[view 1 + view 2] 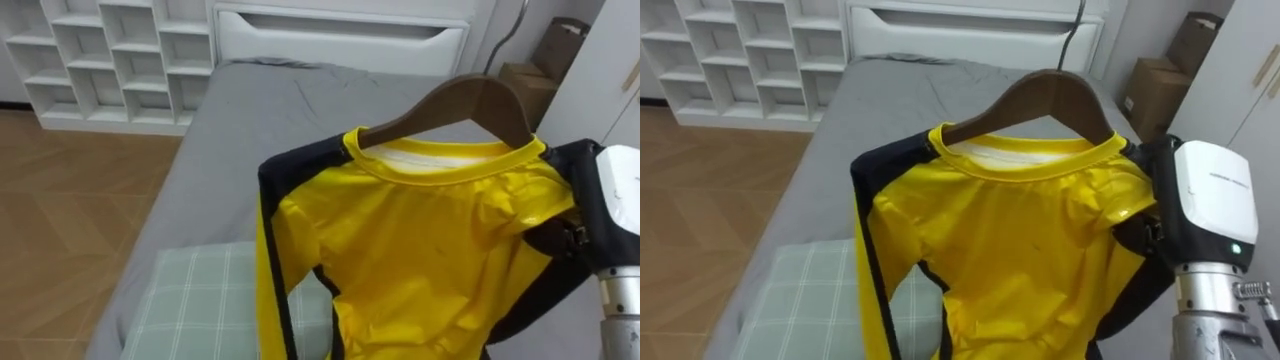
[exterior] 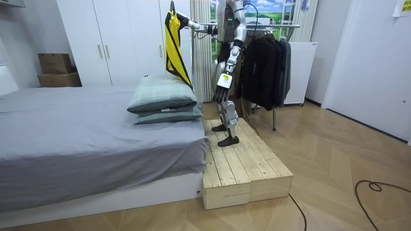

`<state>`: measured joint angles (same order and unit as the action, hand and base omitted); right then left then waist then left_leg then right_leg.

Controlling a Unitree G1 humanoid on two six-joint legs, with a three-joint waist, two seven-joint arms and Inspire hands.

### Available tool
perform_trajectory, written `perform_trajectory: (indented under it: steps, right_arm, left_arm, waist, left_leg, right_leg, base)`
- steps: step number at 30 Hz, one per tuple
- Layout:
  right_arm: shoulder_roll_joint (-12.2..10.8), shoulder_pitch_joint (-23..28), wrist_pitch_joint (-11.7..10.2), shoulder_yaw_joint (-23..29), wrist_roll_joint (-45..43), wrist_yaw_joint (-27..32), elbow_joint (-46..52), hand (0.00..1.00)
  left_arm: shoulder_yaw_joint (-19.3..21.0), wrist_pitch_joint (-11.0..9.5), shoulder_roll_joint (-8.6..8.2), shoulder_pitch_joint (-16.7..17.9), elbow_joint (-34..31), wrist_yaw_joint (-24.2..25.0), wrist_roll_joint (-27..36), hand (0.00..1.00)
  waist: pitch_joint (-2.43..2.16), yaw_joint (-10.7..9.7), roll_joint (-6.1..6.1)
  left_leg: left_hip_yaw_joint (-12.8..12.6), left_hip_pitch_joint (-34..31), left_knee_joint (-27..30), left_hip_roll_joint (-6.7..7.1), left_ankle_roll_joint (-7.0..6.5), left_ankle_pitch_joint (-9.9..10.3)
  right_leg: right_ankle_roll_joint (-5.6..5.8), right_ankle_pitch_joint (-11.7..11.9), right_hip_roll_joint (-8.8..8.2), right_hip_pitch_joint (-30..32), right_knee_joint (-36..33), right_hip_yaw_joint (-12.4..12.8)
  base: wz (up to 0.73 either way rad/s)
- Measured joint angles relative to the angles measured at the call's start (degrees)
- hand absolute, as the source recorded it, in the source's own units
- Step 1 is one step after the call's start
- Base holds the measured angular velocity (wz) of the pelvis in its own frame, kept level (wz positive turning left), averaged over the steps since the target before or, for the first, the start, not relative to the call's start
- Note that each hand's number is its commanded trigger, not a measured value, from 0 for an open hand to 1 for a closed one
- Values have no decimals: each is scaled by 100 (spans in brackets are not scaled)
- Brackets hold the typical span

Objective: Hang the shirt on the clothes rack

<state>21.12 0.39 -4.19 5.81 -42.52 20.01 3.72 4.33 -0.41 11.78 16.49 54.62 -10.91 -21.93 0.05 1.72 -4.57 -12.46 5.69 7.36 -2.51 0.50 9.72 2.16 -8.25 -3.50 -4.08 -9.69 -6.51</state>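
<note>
A yellow shirt point(image 1: 430, 250) with black side stripes hangs on a brown wooden hanger point(image 1: 470, 100), held up over the bed in front of me. My right arm comes in from the right, and its wrist sits behind the shirt's shoulder. In the room view my right hand point(image 2: 192, 25) is stretched toward the view's left. It grips the hanger at chest height, with the shirt point(image 2: 172, 45) dangling over the pillows. My left hand point(image 2: 221, 92) is moving at my side. I stand on a wooden platform point(image 2: 241, 160) beside the bed.
The grey bed point(image 1: 230, 130) lies below the shirt, with green checked pillows point(image 1: 200, 300) at its near end. A rack of dark clothes point(image 2: 266, 64) stands just behind me. White shelves point(image 1: 100, 60) and cardboard boxes point(image 1: 525, 80) line the far wall.
</note>
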Motion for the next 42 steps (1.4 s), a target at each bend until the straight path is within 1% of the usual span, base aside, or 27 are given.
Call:
perform_trajectory:
  steps: [3, 6, 9, 13, 17, 20, 22, 24, 25, 28, 30, 31, 33, 34, 36, 37, 38, 39, 40, 41, 42]
  right_arm:
    - [-3, 121, -2, -12, 3, -1, 25, 100]
    - [-3, 177, 1, -12, 2, -1, 28, 100]
    - [-5, 194, 6, -12, -44, -9, 29, 100]
    - [-10, 289, 21, -11, -70, -11, 29, 100]
    - [-34, 421, 62, -11, -74, -21, 29, 100]
    - [-35, 451, 65, -9, -65, -24, 29, 100]
    - [-44, 452, 67, -9, -65, -24, 29, 100]
    - [-116, 453, 63, -10, -54, -24, 29, 100]
    - [-129, 456, 64, -19, -49, -24, 28, 100]
    - [-130, 493, 79, -131, -15, -27, 21, 100]
    - [-130, 519, 117, -295, -23, -78, 21, 100]
    - [-130, 530, 125, -322, -25, -94, 16, 100]
    - [-130, 521, 221, -458, -39, -173, 12, 100]
    - [-138, 518, 228, -472, -50, -204, 12, 100]
    - [-175, 466, 240, -508, -30, -372, 8, 100]
    - [-180, 441, 243, -516, -22, -399, 8, 100]
    - [-201, 347, 252, -556, -24, -444, 8, 100]
    - [-279, 250, 252, -576, -40, -463, 9, 100]
    - [-326, 204, 258, -576, -65, -463, 9, 100]
    - [-424, 116, 290, -588, -109, -462, 9, 100]
    - [-468, 60, 313, -628, -108, -462, 9, 100]
  left_arm:
    - [1, 15, -99, 38, -18, -13, -1, 0]
    - [3, 33, -168, 35, -27, -13, -2, 0]
    - [3, 60, -209, 13, -26, -13, -2, 0]
    - [9, 114, -213, -40, -22, -13, -1, 0]
    - [8, 173, -226, -109, -15, -6, 3, 0]
    - [8, 181, -226, -141, 125, 34, 2, 0]
    - [6, 191, -227, -167, 278, 43, 3, 0]
    - [-1, 243, -229, -175, 313, 62, 1, 0]
    - [-1, 255, -226, -176, 326, 62, 3, 0]
    - [-19, 275, -200, -181, 343, 63, 123, 0]
    - [-21, 287, -185, -204, 344, 68, 225, 0]
    - [-25, 290, -184, -221, 343, 73, 227, 0]
    - [-111, 294, -178, -337, 343, 117, 233, 0]
    - [-121, 293, -181, -389, 345, 128, 258, 0]
    - [-185, 281, -177, -597, 454, 128, 560, 0]
    - [-203, 280, -175, -665, 530, 122, 563, 0]
    - [-226, 281, -175, -741, 630, 93, 567, 0]
    - [-225, 281, -175, -784, 683, 39, 559, 0]
    - [-226, 281, -176, -819, 720, 10, 558, 0]
    - [-231, 287, -173, -891, 786, -21, 569, 0]
    - [-241, 294, -170, -947, 838, -60, 623, 0]
  waist:
    - [14, 90, 12]
    - [15, 157, 14]
    - [12, 148, 8]
    - [0, 151, -14]
    - [13, 135, -42]
    - [25, 126, -65]
    - [22, 125, -79]
    - [12, 158, -88]
    - [22, 156, -91]
    - [20, 161, -99]
    - [18, 149, -104]
    - [22, 139, -110]
    - [18, 122, -120]
    - [17, 118, -123]
    - [31, 136, -109]
    - [42, 153, -92]
    - [74, 169, -60]
    - [77, 165, -50]
    - [79, 159, -45]
    - [83, 166, -28]
    - [89, 165, -23]
  left_leg:
    - [7, -9, 13, -2, 1, 2]
    - [11, -14, 17, -3, 1, 2]
    - [19, -32, 18, -2, 1, 2]
    - [19, -31, 17, -2, 1, 2]
    - [1, -31, 20, -2, 0, 2]
    - [-7, -37, 30, -2, 0, 2]
    - [-46, -34, 35, -7, 0, 3]
    - [-200, -14, 40, -31, 7, 24]
    - [-223, -12, 40, -36, 6, 27]
    - [-360, -20, 40, -48, 2, 41]
    - [-501, -34, 42, -79, 12, 59]
    - [-521, -40, 42, -80, 11, 59]
    - [-670, -64, 46, -87, 10, 62]
    - [-722, -74, 48, -89, 10, 62]
    - [-973, -64, 48, -108, 4, 80]
    - [-1064, -46, 47, -121, 8, 92]
    - [-1275, -4, 44, -161, 20, 120]
    - [-1476, 1, 50, -192, 35, 153]
    - [-1587, 0, 52, -210, 41, 164]
    - [-1773, 8, 53, -280, 55, 185]
    - [-2008, 68, 41, -306, 78, 202]
  right_leg:
    - [0, 0, 0, 10, -2, -2]
    - [0, 0, 0, 11, 0, -3]
    - [1, -1, -1, 11, 3, -2]
    - [1, -1, 0, 7, 2, 2]
    - [1, -1, -1, 18, -7, 7]
    - [1, -1, 0, 22, -14, 14]
    - [0, 0, 2, 40, -17, 48]
    - [-3, 3, 27, 125, -78, 187]
    - [-3, 3, 28, 137, -105, 194]
    - [-17, 23, 45, 221, -124, 320]
    - [-34, 62, 75, 304, -124, 387]
    - [-33, 68, 79, 319, -126, 413]
    - [-33, 71, 89, 492, -231, 512]
    - [-36, 74, 91, 537, -253, 532]
    - [-49, 94, 125, 683, -340, 710]
    - [-55, 113, 138, 722, -360, 702]
    - [-97, 159, 165, 788, -388, 554]
    - [-144, 210, 180, 879, -392, 397]
    - [-168, 233, 187, 929, -394, 348]
    - [-210, 287, 202, 1005, -394, 178]
    - [-271, 330, 211, 1059, -395, -51]
  base:
    - [0]
    - [0]
    - [0]
    - [0]
    - [0]
    - [-1]
    - [-10]
    - [-29]
    - [-26]
    - [-24]
    - [-31]
    - [-29]
    - [-30]
    - [-40]
    - [-53]
    - [-73]
    - [-90]
    - [-92]
    - [-87]
    - [-88]
    - [-89]
